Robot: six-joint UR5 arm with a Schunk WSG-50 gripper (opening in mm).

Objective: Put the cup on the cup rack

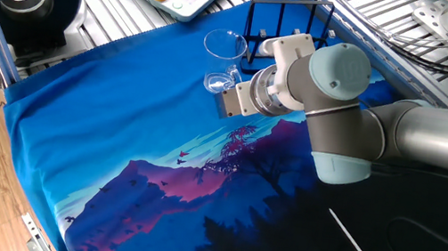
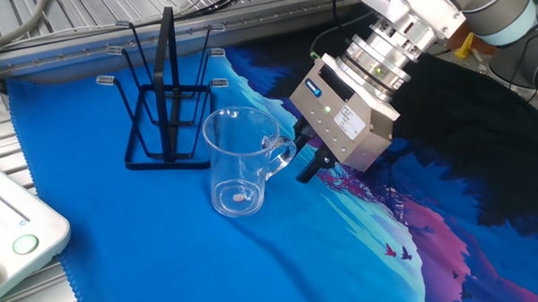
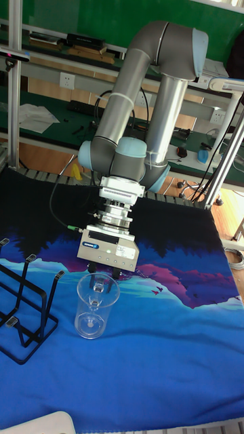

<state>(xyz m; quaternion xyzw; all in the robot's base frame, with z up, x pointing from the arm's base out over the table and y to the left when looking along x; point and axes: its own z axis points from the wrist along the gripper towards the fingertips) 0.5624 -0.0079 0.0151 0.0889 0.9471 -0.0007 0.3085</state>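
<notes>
Gripper at the cup's handle

The cup rack [image 2: 166,103] stands on the blue cloth [image 2: 158,246]; the cup [image 2: 239,162] sits upright beside it. The gripper [image 2: 306,156] has fingers around the handle; whether they pinch it is unclear

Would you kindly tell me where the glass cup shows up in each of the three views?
One fixed view: the cup is top centre, left of the gripper.
The other fixed view: cup centre, right of the cup rack.
Tall fixed view: cup lower left.
Shared landmark: the rack.
</notes>
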